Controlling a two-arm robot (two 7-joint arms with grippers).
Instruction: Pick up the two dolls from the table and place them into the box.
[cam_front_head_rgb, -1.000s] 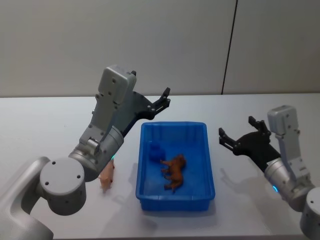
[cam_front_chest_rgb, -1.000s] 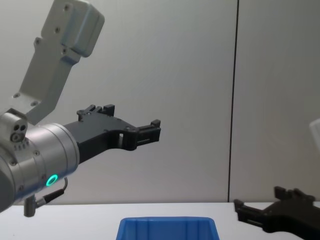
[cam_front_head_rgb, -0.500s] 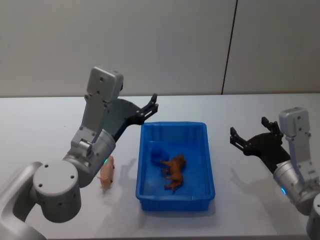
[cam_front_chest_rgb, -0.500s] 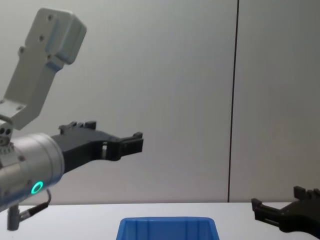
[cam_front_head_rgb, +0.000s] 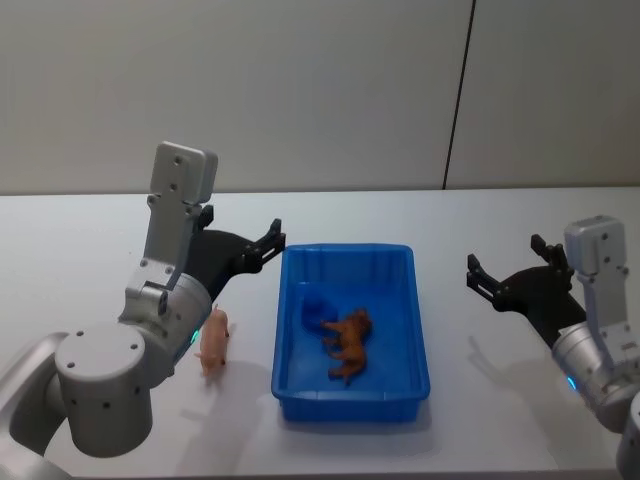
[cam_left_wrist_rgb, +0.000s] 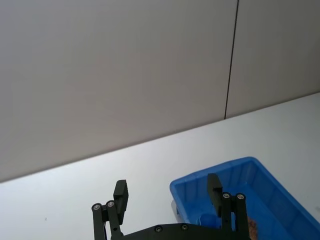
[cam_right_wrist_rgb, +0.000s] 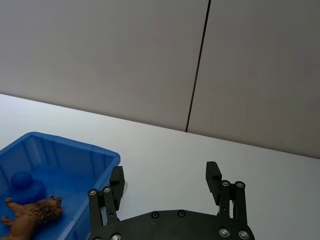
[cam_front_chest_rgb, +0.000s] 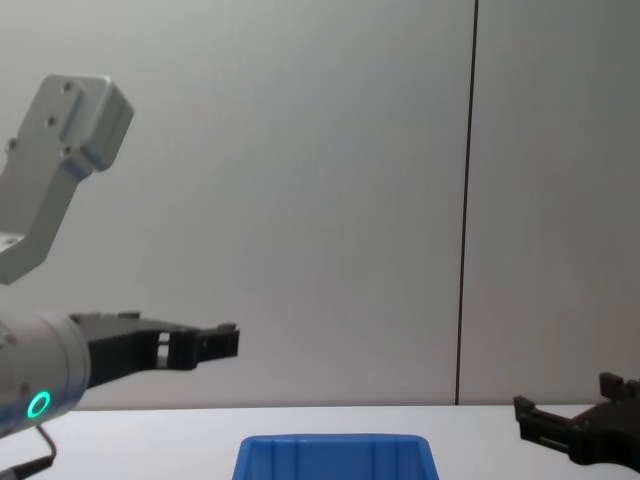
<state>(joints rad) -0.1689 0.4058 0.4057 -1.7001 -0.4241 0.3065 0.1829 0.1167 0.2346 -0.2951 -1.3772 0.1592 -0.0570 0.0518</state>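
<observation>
A pink pig doll lies on the white table, just left of the blue box. Inside the box a brown animal doll lies on its side; the right wrist view shows this brown doll too. My left gripper hangs open and empty above the table by the box's far left corner, beyond the pink doll. From the chest, the left gripper stands well above the box rim. My right gripper is open and empty, right of the box.
A small blue object rests on the box floor next to the brown doll. A grey wall with a dark vertical seam stands behind the table. Bare tabletop lies to the left of the pig and between the box and the right arm.
My left gripper has swung back, leftward and down, from above the box's far edge to beside its left corner. My right gripper has drawn a little to the right. Both dolls stay put.
</observation>
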